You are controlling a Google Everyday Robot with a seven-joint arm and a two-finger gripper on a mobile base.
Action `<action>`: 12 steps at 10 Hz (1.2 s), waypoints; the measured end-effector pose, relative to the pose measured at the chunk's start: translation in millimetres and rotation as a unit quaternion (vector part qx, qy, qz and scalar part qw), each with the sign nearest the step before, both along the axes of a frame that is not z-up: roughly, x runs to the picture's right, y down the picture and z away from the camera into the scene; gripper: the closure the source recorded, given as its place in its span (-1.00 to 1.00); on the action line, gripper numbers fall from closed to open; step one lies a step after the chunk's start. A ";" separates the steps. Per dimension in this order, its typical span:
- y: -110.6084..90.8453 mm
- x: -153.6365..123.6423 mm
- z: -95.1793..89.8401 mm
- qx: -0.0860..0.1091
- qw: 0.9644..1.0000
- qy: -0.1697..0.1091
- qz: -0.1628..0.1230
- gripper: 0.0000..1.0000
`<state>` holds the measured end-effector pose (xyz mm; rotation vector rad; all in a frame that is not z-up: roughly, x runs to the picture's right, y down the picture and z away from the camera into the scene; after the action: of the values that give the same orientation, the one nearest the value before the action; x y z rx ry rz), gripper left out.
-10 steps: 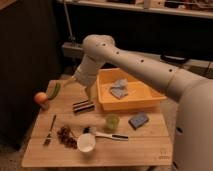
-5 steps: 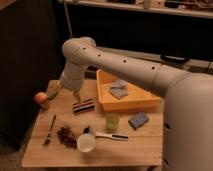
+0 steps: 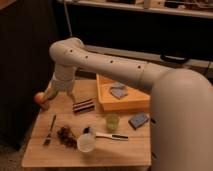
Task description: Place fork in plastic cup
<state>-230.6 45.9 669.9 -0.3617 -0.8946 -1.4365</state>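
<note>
White arm links have swung further left than half a second ago, the elbow now standing above the table's back-left corner, while the gripper (image 3: 61, 94) has moved left too, closer to the orange-red fruit (image 3: 40, 97). Its fingers are spread apart and hold nothing. Nothing on the table has shifted.

The table (image 3: 125, 152) is pale wood with visible planks, set in a dim room with a dark wall to the left and a dark counter front behind. On it sit an orange tray (image 3: 107, 102) at the back with grey pieces inside, a striped block (image 3: 83, 105), a green cup (image 3: 112, 121), a blue sponge (image 3: 138, 120), a white cup (image 3: 86, 142), a white-handled utensil (image 3: 107, 135) and a dark clump (image 3: 65, 135).

The fork (image 3: 50, 131) is slim and dark. It lies flat near the front-left edge, tines toward the front, just left of the clump, well apart from the gripper and both cups.
</note>
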 end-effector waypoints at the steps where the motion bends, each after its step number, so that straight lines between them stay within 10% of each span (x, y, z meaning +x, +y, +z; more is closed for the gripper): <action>1: 10.6 -19.6 2.7 0.003 0.999 -0.021 -0.036 -0.60; 6: 75.3 -40.8 23.1 -0.048 0.988 -0.053 -0.137 -0.60; 12: 139.2 -67.0 52.5 -0.037 0.989 0.015 -0.141 -0.60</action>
<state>-297.6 185.1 722.4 -0.5836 -0.9000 -1.6543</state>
